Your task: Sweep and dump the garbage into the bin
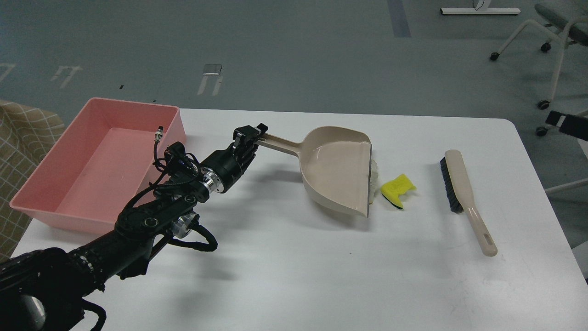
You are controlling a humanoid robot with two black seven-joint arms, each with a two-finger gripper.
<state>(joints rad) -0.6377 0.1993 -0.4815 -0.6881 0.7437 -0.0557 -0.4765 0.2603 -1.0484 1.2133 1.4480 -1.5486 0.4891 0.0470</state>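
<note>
There is one view only, taken from the robot's own head. It looks forward and down at a white table (294,257), from above the near edge, so the far edge lies high in the picture and grey floor (275,46) with office chairs (558,32) shows behind it. The camera is near enough that the table fills most of the width. The left arm (151,216) enters from the lower left corner and reaches away from the camera. No second view shares this scene.
</note>
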